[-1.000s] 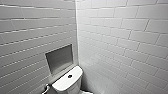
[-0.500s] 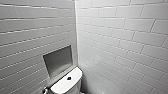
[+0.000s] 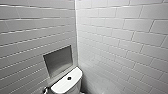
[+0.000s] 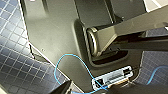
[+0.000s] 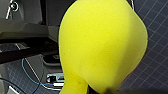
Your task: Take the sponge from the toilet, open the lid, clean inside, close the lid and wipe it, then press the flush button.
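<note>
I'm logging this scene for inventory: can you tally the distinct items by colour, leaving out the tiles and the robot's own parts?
Yellow: 1, the sponge
White: 1, the tank top
Dark: 1, the flush button
Grey metal: 1, the wall niche
Total: 4

white tank top (image 3: 76, 74) in the tiled corner carries the dark round flush button (image 3: 69, 78) near its middle.

The tank top (image 3: 62, 86) is cut off by the head view's lower edge, and the flush button (image 3: 69, 78) is a blurred dark dot (no detail readable) — the sponge (image 5: 102, 45) overruns the right wrist picture's edges
</note>
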Motion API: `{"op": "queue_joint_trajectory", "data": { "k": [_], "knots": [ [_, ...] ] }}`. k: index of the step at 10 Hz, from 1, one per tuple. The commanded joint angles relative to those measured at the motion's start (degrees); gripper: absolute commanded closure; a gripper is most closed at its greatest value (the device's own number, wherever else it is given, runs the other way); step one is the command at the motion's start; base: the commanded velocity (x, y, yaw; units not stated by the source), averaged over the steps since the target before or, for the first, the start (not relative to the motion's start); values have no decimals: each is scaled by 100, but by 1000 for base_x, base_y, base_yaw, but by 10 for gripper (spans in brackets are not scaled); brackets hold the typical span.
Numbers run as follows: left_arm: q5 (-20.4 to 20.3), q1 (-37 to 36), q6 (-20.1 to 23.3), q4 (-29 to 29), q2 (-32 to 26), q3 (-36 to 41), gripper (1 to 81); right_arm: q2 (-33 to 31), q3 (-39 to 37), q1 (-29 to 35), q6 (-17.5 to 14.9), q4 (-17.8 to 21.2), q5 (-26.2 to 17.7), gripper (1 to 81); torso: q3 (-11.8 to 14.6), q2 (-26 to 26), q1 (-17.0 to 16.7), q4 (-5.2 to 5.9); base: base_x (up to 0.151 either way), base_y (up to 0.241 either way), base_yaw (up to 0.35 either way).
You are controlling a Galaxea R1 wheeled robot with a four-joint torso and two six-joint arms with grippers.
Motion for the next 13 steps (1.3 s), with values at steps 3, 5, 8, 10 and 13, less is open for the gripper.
{"op": "queue_joint_trajectory", "data": {
  "k": [3,5,8,10,13],
  "knots": [
    [291,-192,15,-80,-1669,2619,10,-1323,2264,-22,0,63,173,811,0,0,0,0,0,0,0],
    [80,-331,-12,-124,-2390,3691,10,-1641,2794,-13,9,63,182,811,0,0,0,0,0,0,0],
    [71,-804,-12,-124,-3491,5372,10,-1940,3261,13,9,98,191,811,0,0,0,0,0,0,0],
    [141,-1340,-30,-272,-4181,6248,10,-2176,3567,57,9,98,191,811,0,0,0,0,0,0,0],
    [414,-2406,-47,-915,-4986,7141,10,-2222,3604,49,18,99,191,811,0,0,0,0,0,0,0]
  ]
}}
